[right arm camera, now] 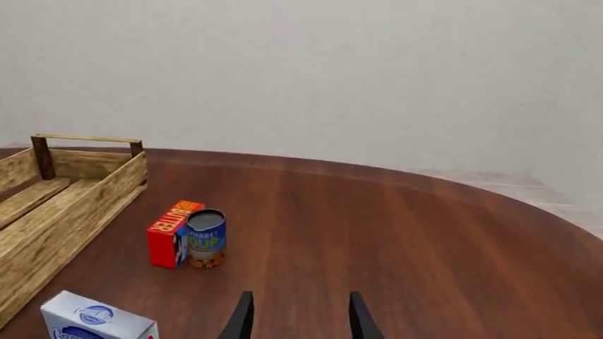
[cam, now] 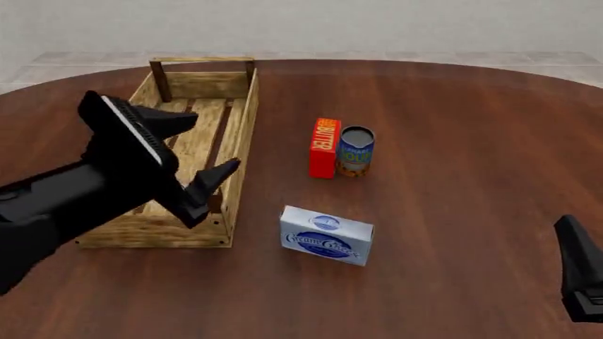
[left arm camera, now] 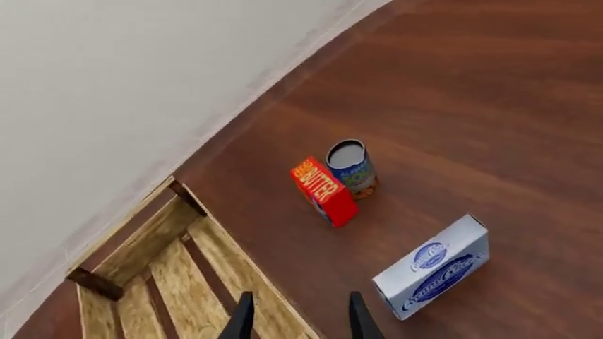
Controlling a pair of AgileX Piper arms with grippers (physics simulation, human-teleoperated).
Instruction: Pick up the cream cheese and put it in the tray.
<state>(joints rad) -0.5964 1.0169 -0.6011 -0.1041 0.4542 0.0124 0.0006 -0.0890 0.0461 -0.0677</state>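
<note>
The cream cheese (cam: 326, 235), a pale blue-white box with a dark blue oval logo, lies flat on the wooden table, just right of the tray's near corner. It also shows in the left wrist view (left arm camera: 433, 267) and the right wrist view (right arm camera: 94, 321). The tray (cam: 243, 127) is an empty light-wood crate at the left; it shows in both wrist views too (left arm camera: 236, 261) (right arm camera: 75, 205). My left gripper (cam: 209, 191) is open and empty, above the tray's near right corner, left of the cream cheese. My right gripper (right arm camera: 299, 318) is open and empty, low at the front right, far from the box.
A red butter box (cam: 325, 147) and a blue can (cam: 356, 150) stand side by side, touching, beyond the cream cheese at the table's middle. They show in the left wrist view (left arm camera: 323, 191) (left arm camera: 352, 168) as well. A pale wall and floor lie beyond the round table's edge.
</note>
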